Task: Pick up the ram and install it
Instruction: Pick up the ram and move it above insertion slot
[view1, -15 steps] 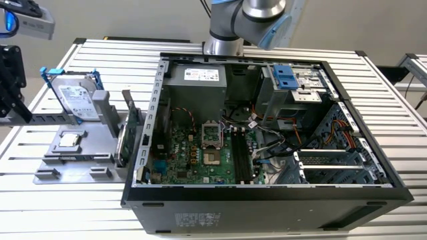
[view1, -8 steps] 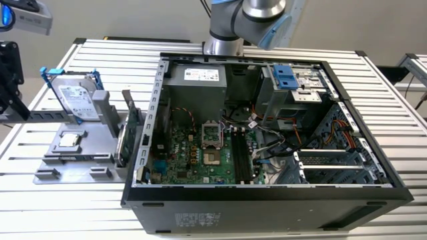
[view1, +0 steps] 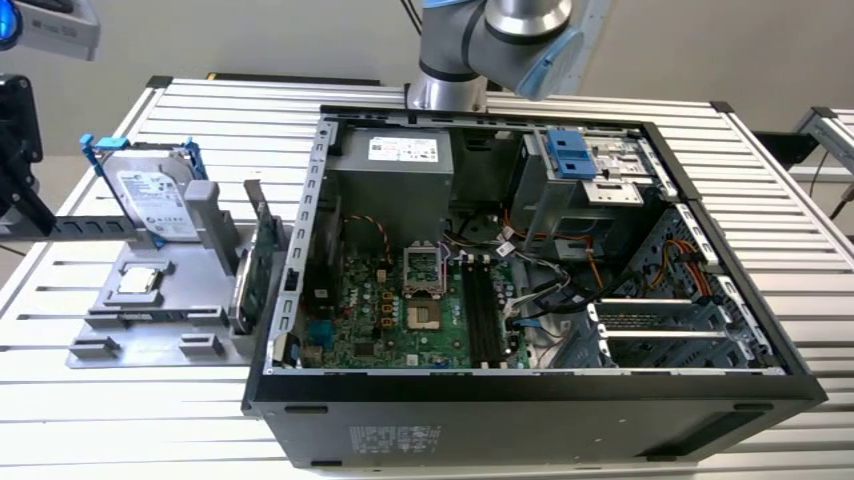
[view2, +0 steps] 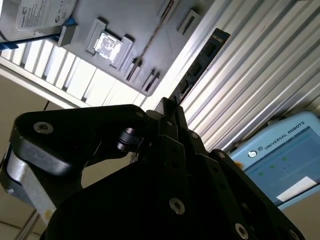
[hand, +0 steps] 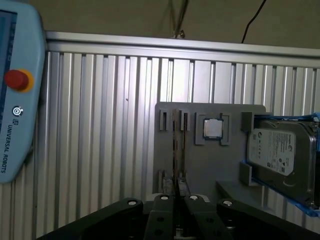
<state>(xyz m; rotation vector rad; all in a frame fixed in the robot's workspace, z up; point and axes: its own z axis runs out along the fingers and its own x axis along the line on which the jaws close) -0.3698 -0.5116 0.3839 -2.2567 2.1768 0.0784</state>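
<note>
Black angular claw (view2: 171, 107) pinched narrow, empty; slim chip-studded ram (view2: 201, 64) nearby.

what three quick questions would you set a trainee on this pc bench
1. Multiple choice: on the grey holder, what lies between the ram and the hard drive? A) a fan B) the processor C) a screwdriver
2. True or false: the ram is already seated inside the computer case.
3. Fill in: in the first wrist view, the pincer lines up with the ____.
Key: 1 B. 2 false, it stands on edge in the grey holder. 3 ram.
</note>
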